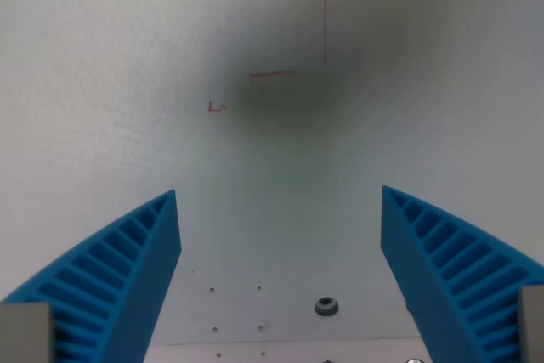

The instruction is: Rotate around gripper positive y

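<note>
The gripper (279, 201) hangs over a pale, whitish table surface (102, 74) with its two blue ribbed fingers (127, 278) spread wide, one rising from the lower corner at the wrist view's left and the other from the lower corner at the wrist view's right, nothing held between them. Both fingers taper to tips that lean inward toward the middle of the frame, and a wide stretch of bare surface shows in the gap. A soft dark shadow (297, 82) spreads across the upper middle of the surface. Thin red lines (325, 23) are marked there: a short horizontal stroke near the top edge, a longer vertical one to its right, another short horizontal stroke lower down at the shadow's edge, and a small red mark further toward the wrist view's left. Near the bottom, between the fingers, a few small holes (236, 288) dot the surface, and a dark round fitting (325, 305), perhaps a bolt or a nut, though the view is too soft to be sure, sits closer to the finger at the wrist view's right.
</note>
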You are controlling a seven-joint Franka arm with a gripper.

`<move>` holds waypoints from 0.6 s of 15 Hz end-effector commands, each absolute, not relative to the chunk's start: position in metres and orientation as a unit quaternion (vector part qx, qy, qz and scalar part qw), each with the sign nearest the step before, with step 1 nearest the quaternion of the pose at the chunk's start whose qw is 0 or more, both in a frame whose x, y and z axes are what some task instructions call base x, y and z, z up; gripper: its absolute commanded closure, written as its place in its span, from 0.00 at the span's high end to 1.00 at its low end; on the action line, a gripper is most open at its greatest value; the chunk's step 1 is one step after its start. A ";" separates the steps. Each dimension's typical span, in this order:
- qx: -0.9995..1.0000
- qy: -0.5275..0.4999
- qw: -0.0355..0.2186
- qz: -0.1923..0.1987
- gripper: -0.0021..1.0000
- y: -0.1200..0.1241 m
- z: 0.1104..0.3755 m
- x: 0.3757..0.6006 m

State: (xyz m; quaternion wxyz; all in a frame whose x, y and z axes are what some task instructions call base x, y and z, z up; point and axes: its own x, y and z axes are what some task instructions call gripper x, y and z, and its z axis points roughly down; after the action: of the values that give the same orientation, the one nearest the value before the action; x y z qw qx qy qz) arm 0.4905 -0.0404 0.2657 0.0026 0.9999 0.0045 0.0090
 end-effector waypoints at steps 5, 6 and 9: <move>0.994 0.005 0.001 0.111 1.00 -0.040 0.265 0.484; 0.993 0.005 0.001 0.117 1.00 -0.040 0.265 0.484; 0.991 0.005 0.001 0.135 1.00 -0.040 0.265 0.484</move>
State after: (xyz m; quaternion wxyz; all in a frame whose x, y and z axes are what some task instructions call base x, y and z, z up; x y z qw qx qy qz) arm 0.4967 -0.0407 0.2634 0.0044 0.9994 0.0045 0.0330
